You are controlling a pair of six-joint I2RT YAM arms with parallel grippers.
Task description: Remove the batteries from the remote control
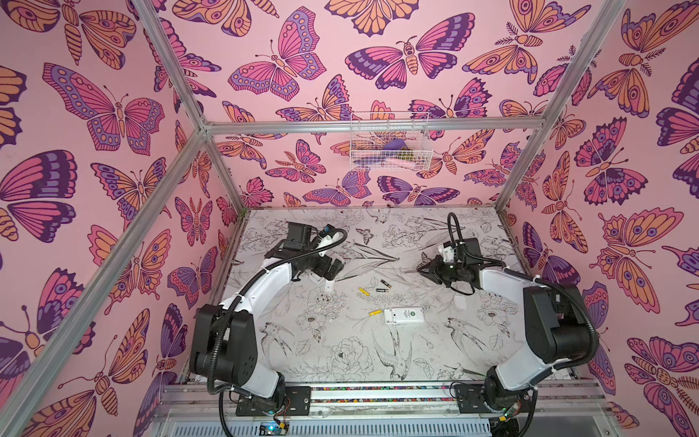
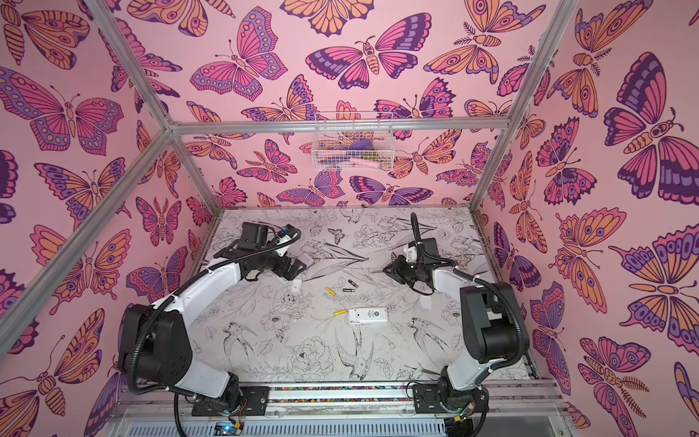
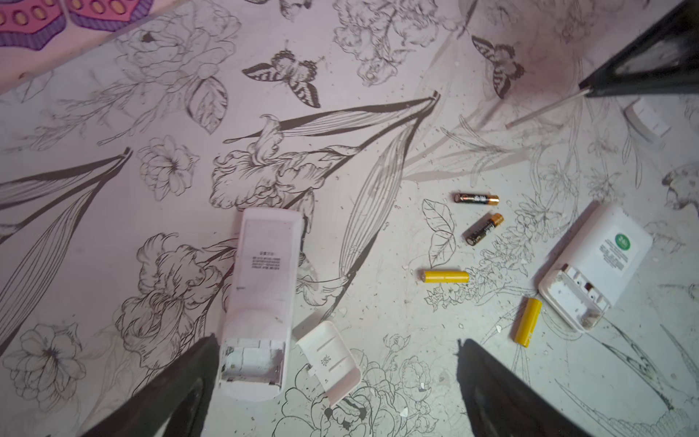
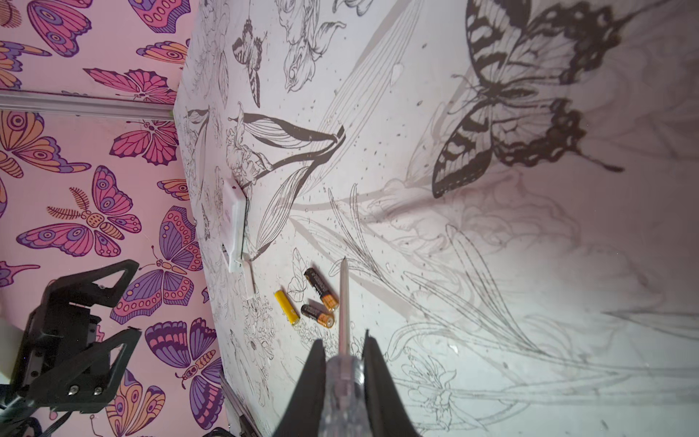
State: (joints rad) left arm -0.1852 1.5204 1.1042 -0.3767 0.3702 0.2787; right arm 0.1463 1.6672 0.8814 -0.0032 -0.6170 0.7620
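Four batteries lie loose on the table. Two are black [image 3: 476, 198] [image 3: 484, 229] and two are yellow [image 3: 445, 276] [image 3: 526, 321]; in a top view they lie around [image 1: 380, 287]. A white remote control [image 1: 403, 315] lies face down with its end compartment [image 3: 575, 302] open and bare. A longer pale remote [image 3: 261, 287] also shows an empty compartment. My left gripper [image 3: 336, 339] hangs open above that remote's open end and a loose cover [image 3: 328, 361], touching neither. My right gripper [image 4: 343, 338] is shut on a clear-handled screwdriver [image 4: 342, 378], its shaft pointing toward the black batteries.
A second white cover [image 3: 646, 121] lies beside the right gripper [image 1: 423, 269]. A wire basket [image 1: 389, 142] hangs on the back wall. Aluminium frame posts and butterfly-print walls close in the table [image 1: 340, 359] on three sides.
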